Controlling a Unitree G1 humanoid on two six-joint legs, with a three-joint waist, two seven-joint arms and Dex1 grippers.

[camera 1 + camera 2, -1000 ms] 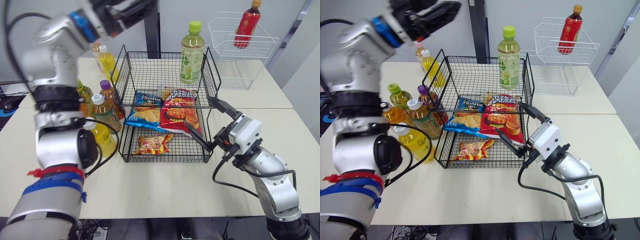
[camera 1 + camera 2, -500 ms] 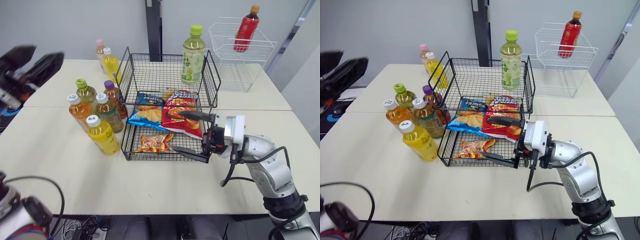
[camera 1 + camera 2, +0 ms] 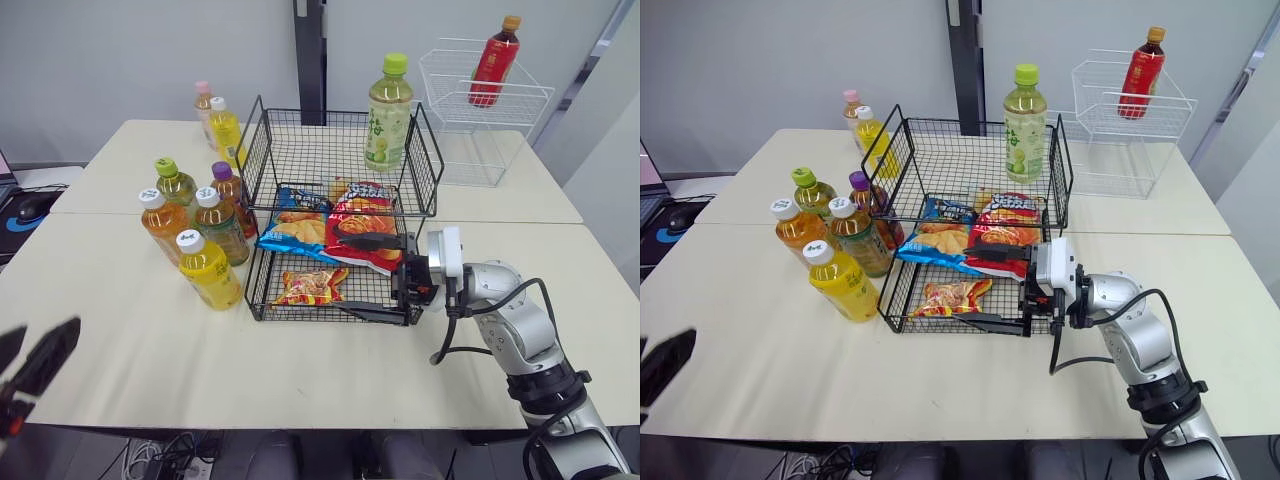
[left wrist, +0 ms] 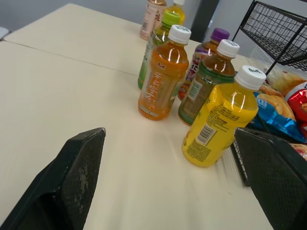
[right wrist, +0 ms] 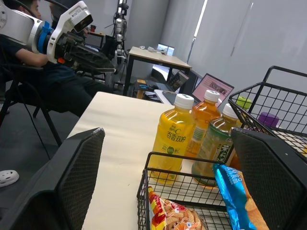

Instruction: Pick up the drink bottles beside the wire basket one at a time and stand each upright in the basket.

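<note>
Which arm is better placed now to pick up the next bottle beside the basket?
Left. The open left gripper faces the yellow bottle on the bottles' side; the right gripper sits at the wire basket's opposite side.

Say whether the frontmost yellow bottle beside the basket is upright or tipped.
Upright: the yellow bottle stands on its base on the table, white cap up, beside the wire basket.

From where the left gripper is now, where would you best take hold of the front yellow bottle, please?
Probably grip the yellow bottle around its mid-body, coming level from the front-left. It stands upright, with the basket close on its right and other bottles behind, leaving that side free.
</note>
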